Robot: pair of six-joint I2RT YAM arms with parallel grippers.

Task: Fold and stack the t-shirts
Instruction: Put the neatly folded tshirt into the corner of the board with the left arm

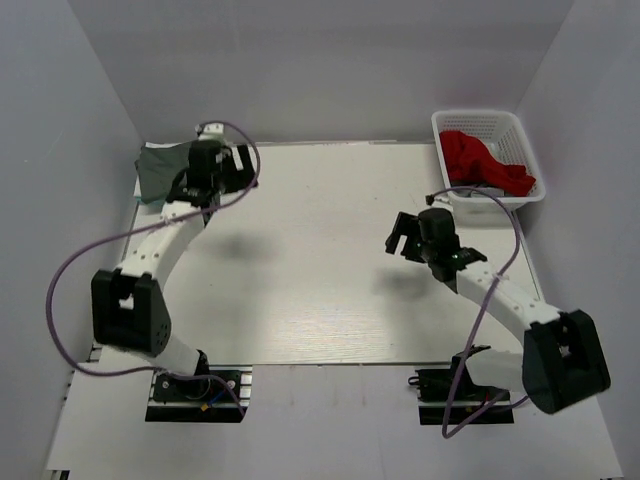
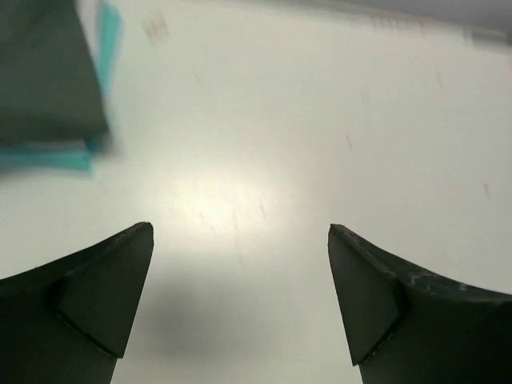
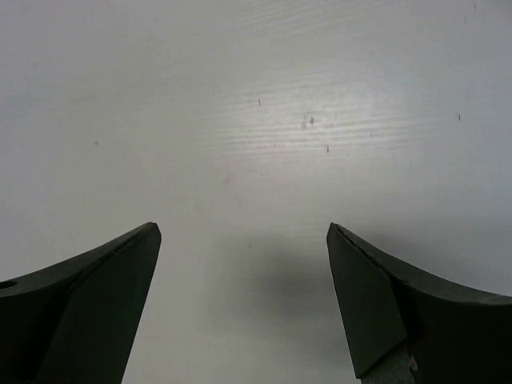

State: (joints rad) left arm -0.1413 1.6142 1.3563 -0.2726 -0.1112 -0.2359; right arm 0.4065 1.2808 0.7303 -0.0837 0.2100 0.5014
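Observation:
A folded dark grey t-shirt [image 1: 160, 168] lies at the table's far left corner; in the left wrist view it [image 2: 44, 72] lies on a folded teal t-shirt [image 2: 56, 158] whose edges stick out beneath. A red t-shirt [image 1: 480, 162] lies crumpled in the white lattice basket [image 1: 520, 135] at the far right. No white t-shirt shows. My left gripper [image 1: 238, 165] is open and empty just right of the stack, over bare table [image 2: 240, 228]. My right gripper [image 1: 400, 236] is open and empty above the table's right half [image 3: 244, 228].
Grey walls enclose the white table [image 1: 320, 260] on three sides. Purple cables loop from both arms. The arm bases sit at the near edge.

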